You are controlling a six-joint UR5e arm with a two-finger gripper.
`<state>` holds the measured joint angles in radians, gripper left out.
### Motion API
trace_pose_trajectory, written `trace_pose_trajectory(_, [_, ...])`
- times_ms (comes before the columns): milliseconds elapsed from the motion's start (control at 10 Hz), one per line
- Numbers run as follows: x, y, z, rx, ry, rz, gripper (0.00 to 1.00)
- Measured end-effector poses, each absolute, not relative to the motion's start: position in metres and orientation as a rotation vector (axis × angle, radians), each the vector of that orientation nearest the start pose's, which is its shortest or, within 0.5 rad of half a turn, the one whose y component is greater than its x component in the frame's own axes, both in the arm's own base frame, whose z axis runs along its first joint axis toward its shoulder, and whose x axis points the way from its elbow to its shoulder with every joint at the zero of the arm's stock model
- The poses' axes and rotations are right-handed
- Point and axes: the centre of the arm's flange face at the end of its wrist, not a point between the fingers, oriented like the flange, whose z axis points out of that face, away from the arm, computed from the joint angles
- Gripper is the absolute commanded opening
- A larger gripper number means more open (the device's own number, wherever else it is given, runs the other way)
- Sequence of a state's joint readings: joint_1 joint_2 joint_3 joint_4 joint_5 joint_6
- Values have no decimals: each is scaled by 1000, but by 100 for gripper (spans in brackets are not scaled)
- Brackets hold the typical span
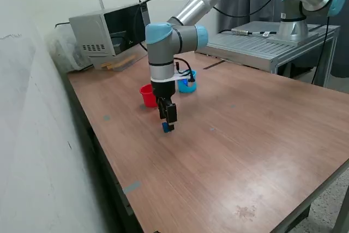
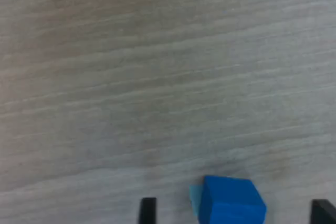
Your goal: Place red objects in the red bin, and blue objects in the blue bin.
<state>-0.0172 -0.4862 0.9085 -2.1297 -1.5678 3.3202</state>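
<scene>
Pincer (image 1: 168, 122) open around blue cube (image 2: 231, 201); cups' (image 1: 148, 95) contents hidden.

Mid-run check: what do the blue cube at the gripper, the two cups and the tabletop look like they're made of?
Blue cube: opaque, matte, crisp edges; plastic or painted wood, can't tell which. Red cup and light blue cup: likely thin molded plastic, judging by uniform saturated color; the rim is too small to confirm. Table: wood-grain surface with faint sheen, probably laminate.
</scene>
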Motion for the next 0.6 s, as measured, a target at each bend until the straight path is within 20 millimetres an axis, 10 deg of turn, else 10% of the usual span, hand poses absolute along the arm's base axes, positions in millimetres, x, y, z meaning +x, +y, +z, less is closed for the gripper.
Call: trace_pose_trajectory(600, [-847,-120,114,-2080,2480,179,0])
